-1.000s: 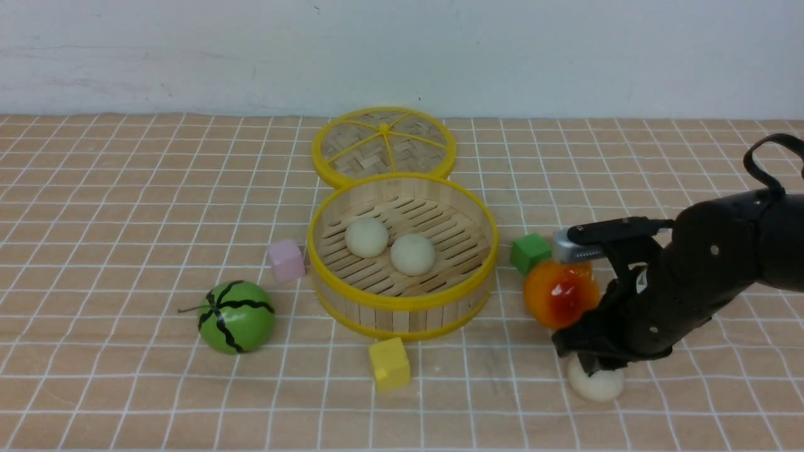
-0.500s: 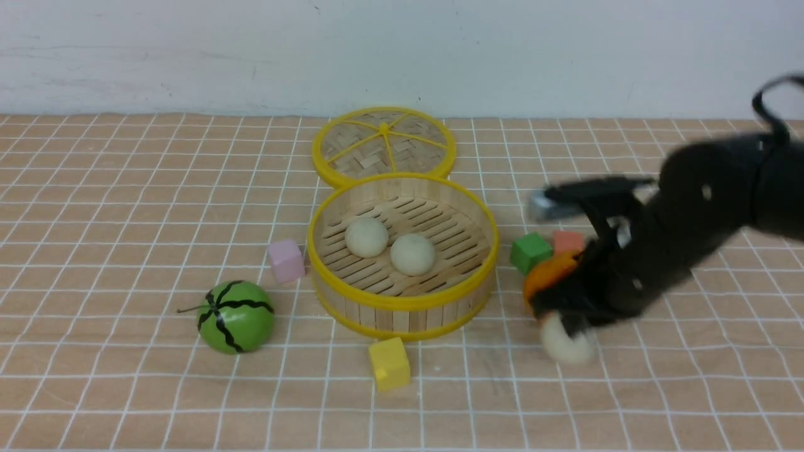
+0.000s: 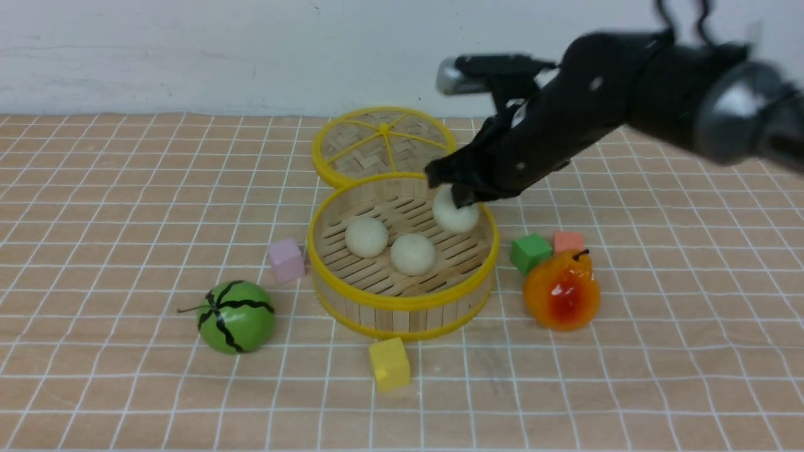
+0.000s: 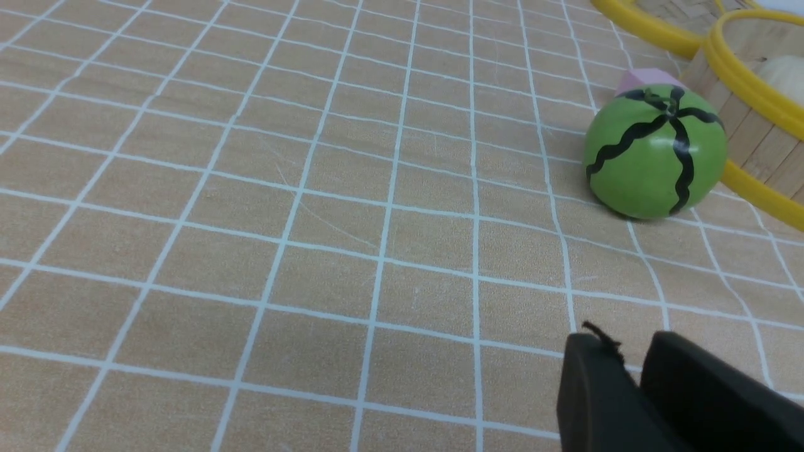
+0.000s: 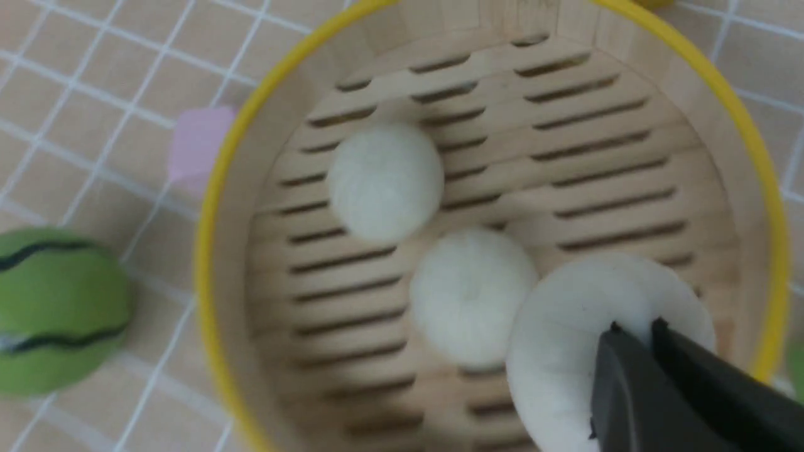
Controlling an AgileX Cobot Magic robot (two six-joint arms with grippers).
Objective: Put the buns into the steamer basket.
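The steamer basket [image 3: 402, 301] stands mid-table with two buns [image 3: 367, 237] [image 3: 412, 254] lying on its slatted floor. A third bun [image 3: 457, 216] hangs over the basket's far right part, pinched at its top by my right gripper [image 3: 455, 198], which is shut on it. The right wrist view shows the same grip [image 5: 634, 326] on that bun [image 5: 565, 339], above the slats and beside the other two. My left gripper [image 4: 631, 342] shows only in its own wrist view, low over the cloth, its jaws nearly together with nothing between them.
The flat woven lid [image 3: 383, 144] lies behind the basket. A green striped melon [image 3: 236, 316] and pink cube [image 3: 286, 260] sit to its left, a yellow cube [image 3: 389, 363] in front. On the right are a green cube [image 3: 529, 252], red cube [image 3: 568, 241] and orange-red pear [image 3: 561, 294].
My right gripper shut on the bun lying in front of the pear, lifted it, and swung up, left and back until it hangs over the basket. The pear stands uncovered again.
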